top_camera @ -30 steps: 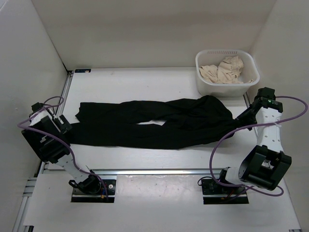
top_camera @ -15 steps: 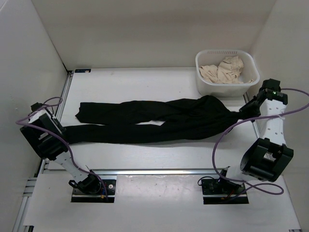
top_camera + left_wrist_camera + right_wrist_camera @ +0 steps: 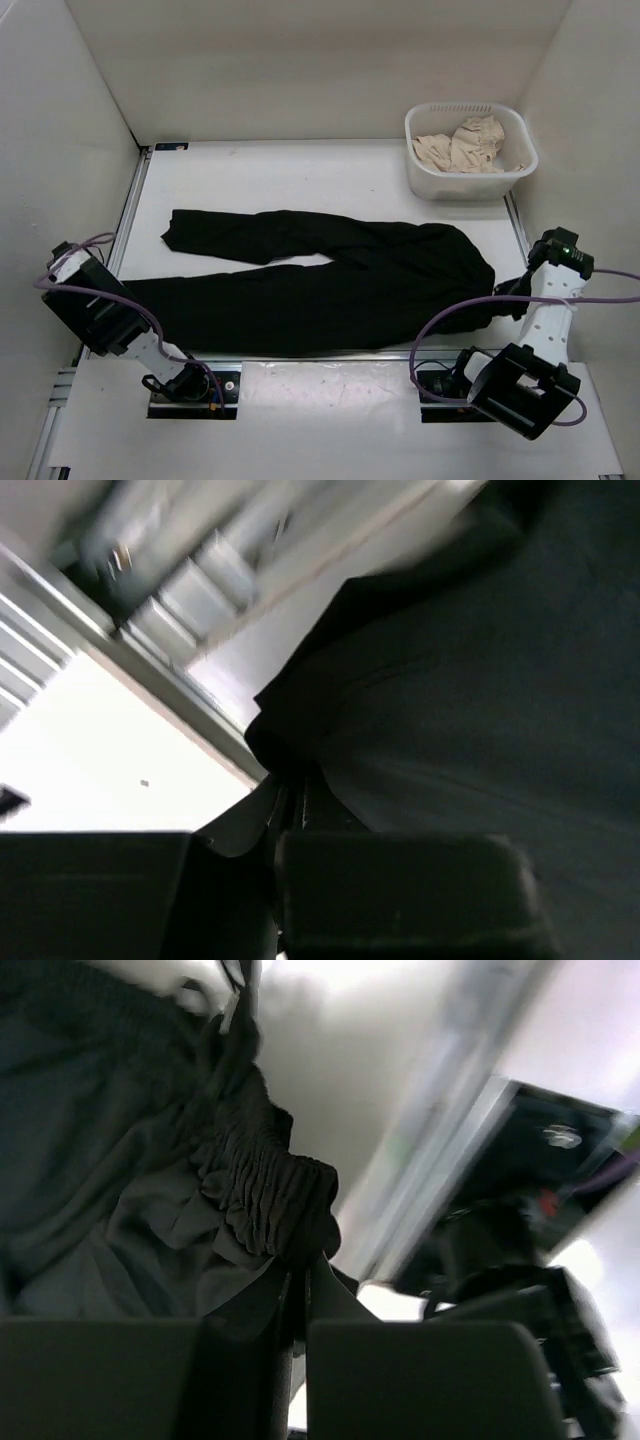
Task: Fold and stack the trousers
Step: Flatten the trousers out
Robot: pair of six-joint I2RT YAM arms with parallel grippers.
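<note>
The black trousers (image 3: 330, 290) lie stretched left to right across the white table, legs to the left and waist to the right. My left gripper (image 3: 128, 293) is shut on the hem of the near leg; in the left wrist view the fingertips (image 3: 290, 792) pinch dark fabric (image 3: 480, 680) by the table's rail. My right gripper (image 3: 506, 290) is shut on the gathered elastic waistband (image 3: 265, 1195), which bunches above the closed fingertips (image 3: 300, 1265). The far leg (image 3: 230, 232) lies free at the back left.
A white basket (image 3: 421, 176) holding beige cloth (image 3: 462, 145) stands at the back right corner. White walls close in the left, back and right. A metal rail (image 3: 330, 354) runs along the near edge, with both arm bases in front of it.
The left gripper has closed on the near leg's hem. Both arms have pulled toward the near edge, dragging the near leg and waist forward; the far leg stayed put.
</note>
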